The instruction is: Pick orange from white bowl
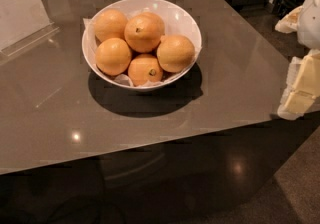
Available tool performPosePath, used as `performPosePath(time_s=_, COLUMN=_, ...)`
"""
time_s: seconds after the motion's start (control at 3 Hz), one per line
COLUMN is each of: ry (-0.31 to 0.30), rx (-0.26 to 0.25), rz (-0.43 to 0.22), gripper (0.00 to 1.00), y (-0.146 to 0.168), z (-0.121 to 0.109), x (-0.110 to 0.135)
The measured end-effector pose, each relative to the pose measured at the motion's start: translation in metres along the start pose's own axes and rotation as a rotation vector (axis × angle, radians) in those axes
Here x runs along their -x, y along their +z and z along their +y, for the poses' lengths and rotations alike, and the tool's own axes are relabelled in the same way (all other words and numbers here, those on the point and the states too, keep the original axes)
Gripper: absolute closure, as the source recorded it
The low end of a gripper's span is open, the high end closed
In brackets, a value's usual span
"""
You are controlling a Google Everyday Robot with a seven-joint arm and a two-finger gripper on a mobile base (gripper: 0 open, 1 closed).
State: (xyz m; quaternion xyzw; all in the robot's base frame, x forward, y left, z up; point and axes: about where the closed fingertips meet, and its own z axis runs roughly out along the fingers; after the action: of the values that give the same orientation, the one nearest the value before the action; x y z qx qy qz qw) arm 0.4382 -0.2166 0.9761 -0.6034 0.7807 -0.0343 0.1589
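The white bowl point(181, 16) stands on the table towards the back, left of centre, with crinkled white paper at its rim. It holds several oranges. Three show smooth skin with no stem dot: one at the back left point(110, 24), one at the left point(113, 56) and one at the right point(175, 53). Two show a dark stem dot: the top one point(144, 32) and the front one point(145, 69). My gripper point(301, 85) is a white and cream shape at the right edge of the view. It is well to the right of the bowl, apart from it and partly cut off.
The bowl sits on a glossy grey-brown table point(235, 83), whose front edge runs across the lower view. A clear sign holder point(22, 15) stands at the back left corner. Dark floor lies below and to the right of the table.
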Motion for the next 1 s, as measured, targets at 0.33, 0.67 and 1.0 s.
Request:
performPosePath(time_s=0.33, ry=-0.004, rx=-0.003, rz=-0.006, gripper=0.0, y=0.0, z=-0.001, x=0.002)
performPosePath(time_s=0.67, ry=-0.046, rx=0.014, rz=-0.055, gripper=0.0, y=0.01, z=-0.015, x=0.026)
performPosePath(time_s=1.0, ry=-0.091, rx=0.056, rz=-0.117, gripper=0.0, y=0.027, z=-0.032, x=0.056)
